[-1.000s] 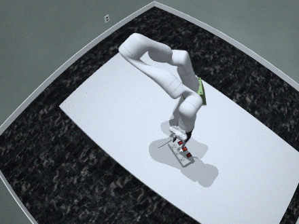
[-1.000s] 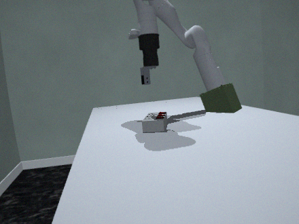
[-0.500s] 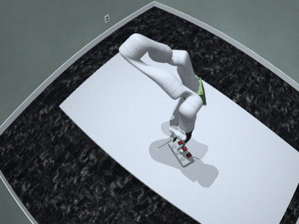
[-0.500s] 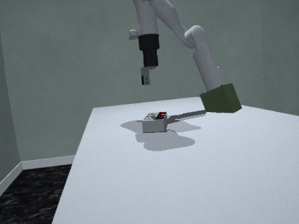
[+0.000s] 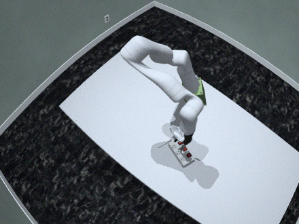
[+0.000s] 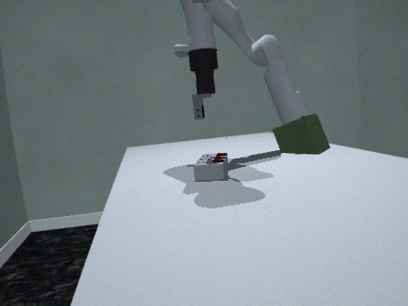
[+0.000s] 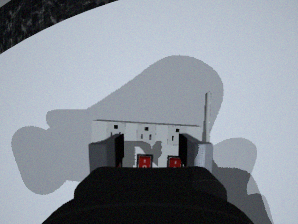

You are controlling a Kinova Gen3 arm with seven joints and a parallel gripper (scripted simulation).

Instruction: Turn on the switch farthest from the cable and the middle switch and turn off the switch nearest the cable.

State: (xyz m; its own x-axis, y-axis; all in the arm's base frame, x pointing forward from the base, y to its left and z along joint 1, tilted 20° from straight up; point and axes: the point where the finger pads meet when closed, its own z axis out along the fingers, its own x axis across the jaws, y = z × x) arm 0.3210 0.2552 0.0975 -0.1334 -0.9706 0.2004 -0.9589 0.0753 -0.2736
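Three red rocker switches (image 5: 189,155) (image 6: 220,158) (image 7: 144,162), nothing touching them yet.
Power strip (image 5: 177,153) (image 6: 210,172) (image 7: 132,131) is flat on the table (image 5: 112,102) (image 6: 185,241) (image 7: 260,60), fingers (image 6: 198,108) wide apart above, holding nothing. Looks like lining-up time to me; next I'd pick a rocker, close up and lower straight.

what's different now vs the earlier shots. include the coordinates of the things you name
The gripper (image 5: 180,142) (image 6: 198,119) (image 7: 151,145) has come down slightly toward the power strip (image 5: 177,153) (image 6: 210,172) (image 7: 132,131) and seems to have turned a little. Nothing was taken hold of or let go. The power strip and the green mount (image 5: 201,89) (image 6: 301,135) stayed put; whether any switch flipped, I can't tell.
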